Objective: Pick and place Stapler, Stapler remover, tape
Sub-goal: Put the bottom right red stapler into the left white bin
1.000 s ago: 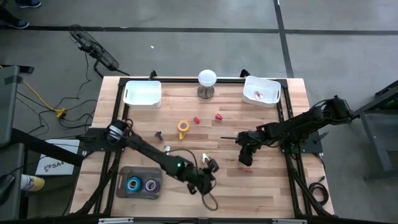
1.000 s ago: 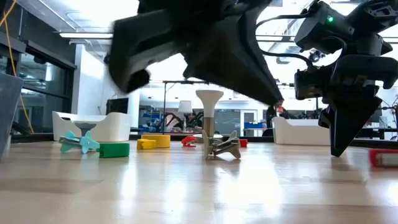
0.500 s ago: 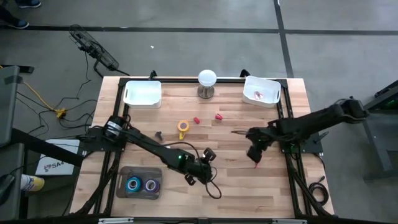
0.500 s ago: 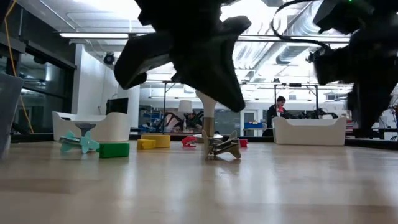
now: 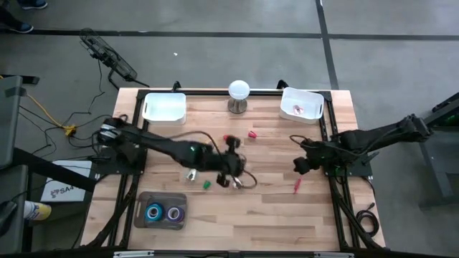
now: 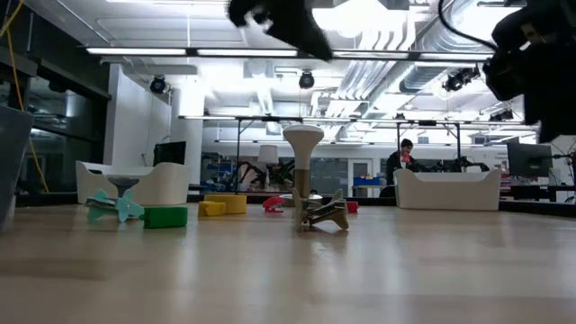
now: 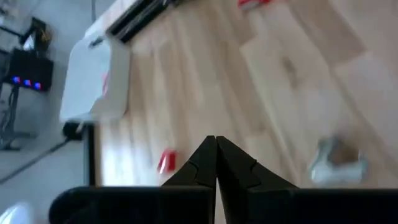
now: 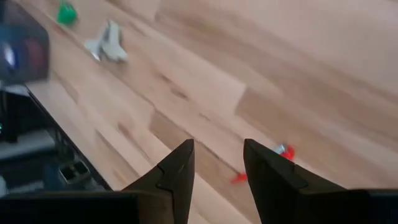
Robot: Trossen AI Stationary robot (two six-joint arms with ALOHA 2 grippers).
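Tape rolls (image 5: 163,212), one blue and one purple, lay in the dark tray (image 5: 140,202) at seven o'clock on the surface (image 5: 272,222), while the left gripper (image 5: 231,174) hung near the middle with its fingers (image 7: 205,163) pressed together and empty. The right gripper (image 5: 297,166) sat at three o'clock, fingers (image 8: 177,168) spread and empty, above a small red piece (image 5: 295,185). A clean pick would probably mean choosing one loose item, spreading the fingers before descending, and centring them over it.

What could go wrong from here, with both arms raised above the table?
The left gripper is shut and empty, with its cable looping beside it; the cable might drag the silvery piece or green piece nearby. The right gripper, fingers apart, hangs over a small red piece; a careless descent could push it aside.
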